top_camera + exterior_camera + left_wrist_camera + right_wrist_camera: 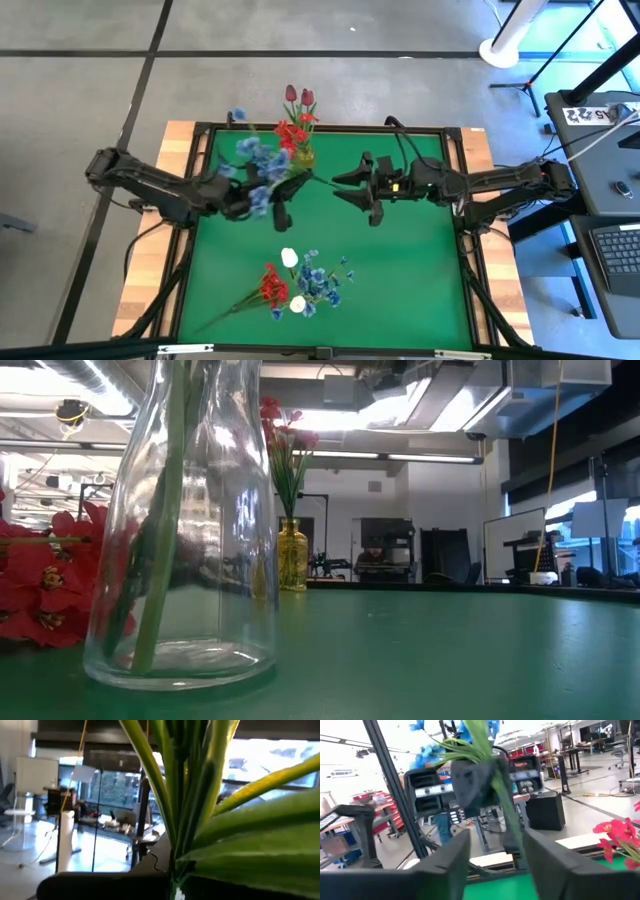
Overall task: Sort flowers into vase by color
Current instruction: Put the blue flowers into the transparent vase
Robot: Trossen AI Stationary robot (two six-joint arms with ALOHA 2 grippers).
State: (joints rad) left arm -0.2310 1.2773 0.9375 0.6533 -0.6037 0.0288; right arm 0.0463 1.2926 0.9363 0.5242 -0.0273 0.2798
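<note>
So far red and pink flowers [295,118] fill the yellow vase [303,156], the left gripper [262,196] clamps a blue spray [255,160] just beside it, the right gripper [352,187] is partly open nearby, and a mixed pile [295,285] waits well away

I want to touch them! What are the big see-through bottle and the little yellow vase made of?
The big bottle looks like clear, shiny glass: you can see green stems right through it, and lights glint on its sides. The little yellow vase seems to be amber-tinted glass too, since light glows through it, though clear plastic could look similar from here.
</note>
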